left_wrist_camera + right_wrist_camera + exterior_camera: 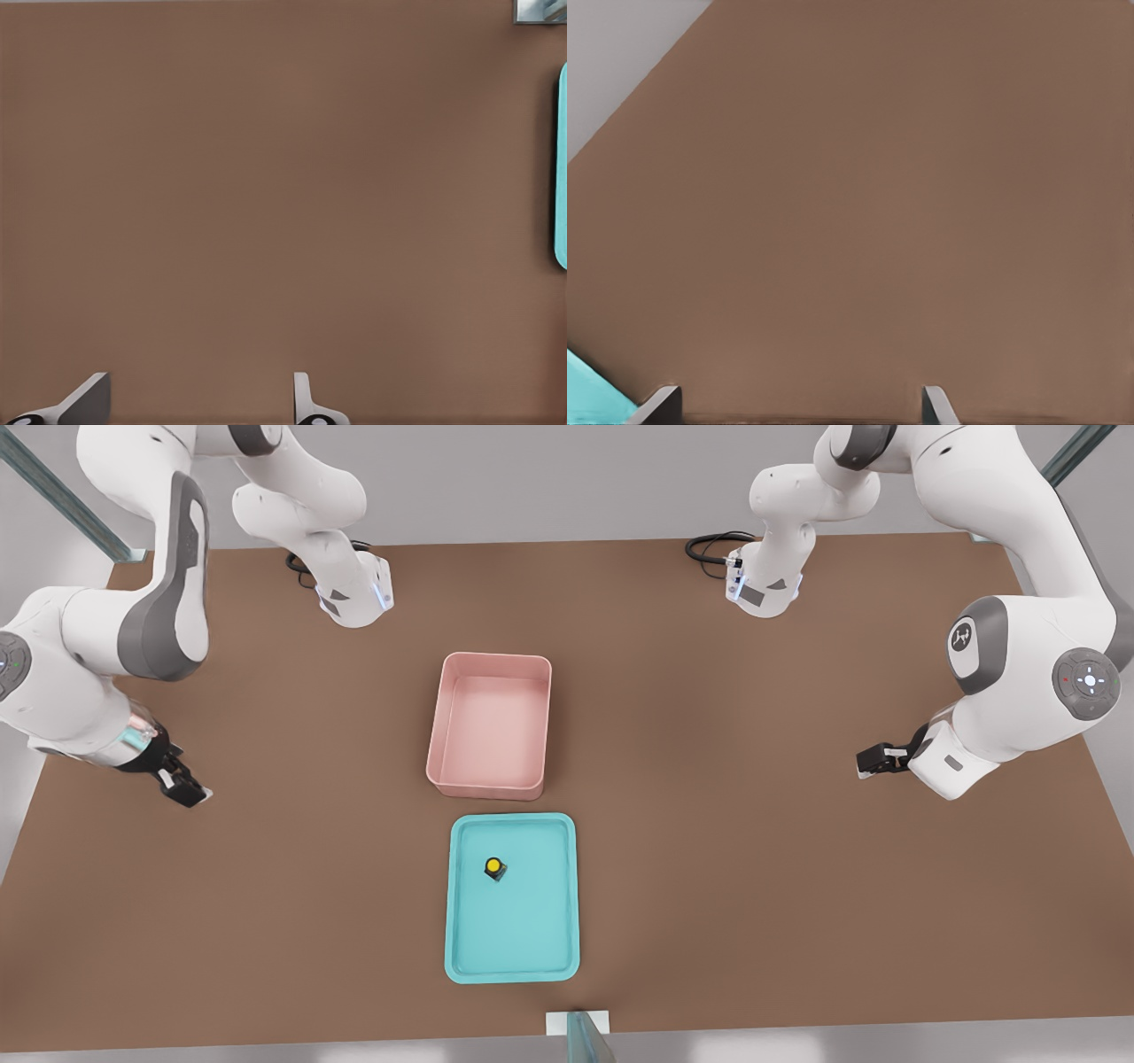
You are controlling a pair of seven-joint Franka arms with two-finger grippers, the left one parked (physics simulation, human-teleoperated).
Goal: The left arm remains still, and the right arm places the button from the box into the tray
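The button (494, 866) rests inside the tray (549, 948), in the half nearer the box (489, 724) (yellow cap facing up). The box stands just beside the tray on the brown table (797, 886), apart from it. The right arm (106, 646) is at the front view's left, well apart from both containers. Its gripper (188, 790) hangs well above the table, fingers (663, 405) spread wide and holding nothing.

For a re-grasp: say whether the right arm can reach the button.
Probably yes: the button sits uncovered in the low-rimmed tray, with only bare table between it and the open gripper at the front view's left.
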